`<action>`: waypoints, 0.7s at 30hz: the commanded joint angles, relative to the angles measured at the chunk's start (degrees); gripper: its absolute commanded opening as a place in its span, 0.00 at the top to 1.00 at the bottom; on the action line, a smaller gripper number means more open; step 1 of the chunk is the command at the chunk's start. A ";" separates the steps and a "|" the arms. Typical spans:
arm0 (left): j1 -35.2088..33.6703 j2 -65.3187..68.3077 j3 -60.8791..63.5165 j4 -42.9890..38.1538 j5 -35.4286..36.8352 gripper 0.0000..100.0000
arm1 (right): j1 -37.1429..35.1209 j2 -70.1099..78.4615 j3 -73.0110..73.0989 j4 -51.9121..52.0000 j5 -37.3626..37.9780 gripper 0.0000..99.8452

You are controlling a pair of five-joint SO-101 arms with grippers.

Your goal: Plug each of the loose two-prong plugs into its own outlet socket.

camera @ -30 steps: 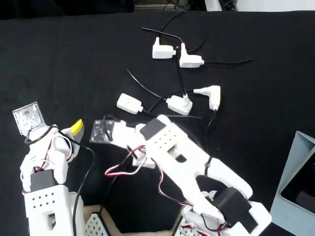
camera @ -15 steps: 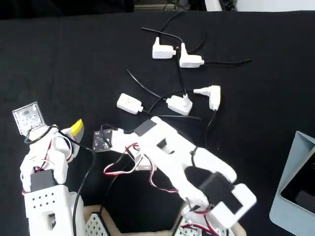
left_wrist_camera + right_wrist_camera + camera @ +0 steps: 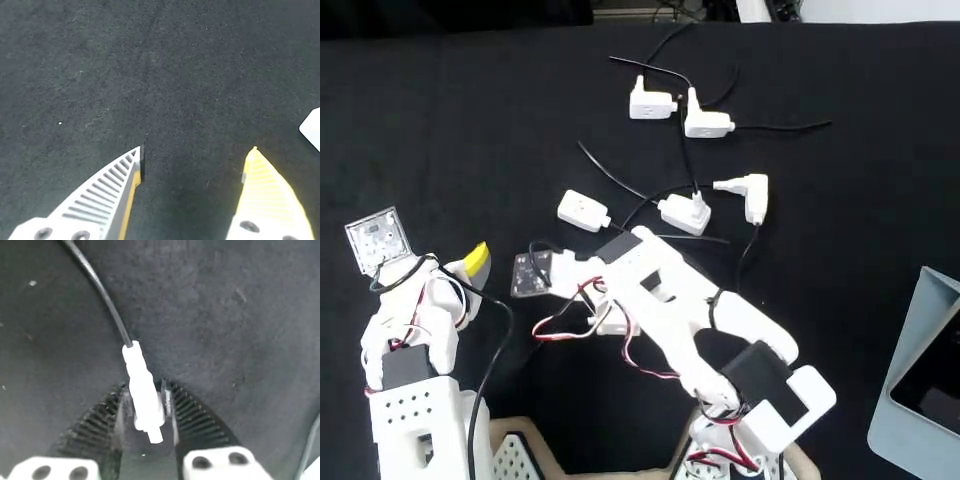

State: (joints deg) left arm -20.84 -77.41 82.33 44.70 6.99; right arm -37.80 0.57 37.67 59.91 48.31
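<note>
Farthest left, left gripper (image 3: 195,150): fingers spread wide with nothing between them, hanging over bare black cloth (image 3: 150,60).
White block (image 3: 582,210): lies flat on the cloth at the end of a thin black lead, near the right arm's wrist.
Right gripper (image 3: 144,386): closed on the held plug (image 3: 139,371), ribbed fingers pressing both its sides; the plug's cable (image 3: 97,285) trails away across the cloth.
White pair (image 3: 650,102): two white pieces just beside each other at the table's far side, each on a black lead.
Middle block (image 3: 684,213): on the cloth between the white block and the angled plug.
Angled plug (image 3: 748,190): just beside the middle block, not touching it.
Grey bin (image 3: 915,370): at the table's right edge.
</note>
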 commanded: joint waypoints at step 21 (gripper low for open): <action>-0.31 -0.44 -1.45 -1.41 -0.53 0.68 | -0.88 0.22 -7.34 6.77 -5.27 0.87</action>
State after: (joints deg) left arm -20.84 -77.41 82.33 44.70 6.99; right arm -37.98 0.92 31.60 66.15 43.30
